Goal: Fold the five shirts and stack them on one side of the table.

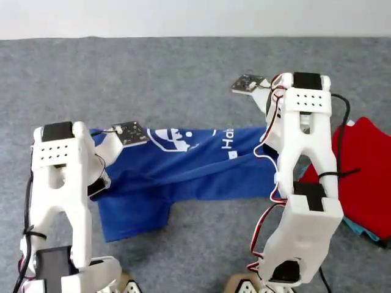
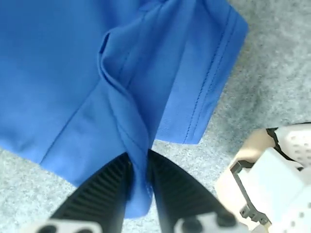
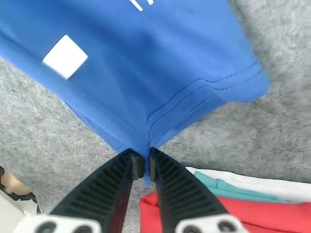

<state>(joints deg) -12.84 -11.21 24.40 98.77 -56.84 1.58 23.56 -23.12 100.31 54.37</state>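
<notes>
Nearest, at the front edge of the grey felt-covered table (image 1: 195, 256), the bases of the two arms are seen, with the left arm (image 1: 58, 183) and the right arm (image 1: 305, 159) both stretched away over the surface. Just beyond, the left gripper (image 2: 139, 158) is clenched on a raised ridge of fabric at the sleeve end of the blue shirt (image 1: 195, 171), and the ridge is pinched between its ribbed black fingers (image 2: 104, 187). The right gripper (image 3: 142, 156) is likewise clamped on the shirt's other end, where a stitched hem corner is drawn to a point between the jaws. The blue shirt is spread crosswise between the two arms in the middle of the table, partly doubled over lengthwise, with a white print shown on its upper side and one short sleeve laid out toward the near left. Beside the right arm, at the table's right edge, a stack is laid: a red shirt (image 1: 360, 171) on top, with a teal shirt (image 3: 228, 189) and a white shirt (image 3: 252, 179) beneath it. Farther off, the grey felt is bounded by a pale wall (image 1: 183, 18).
</notes>
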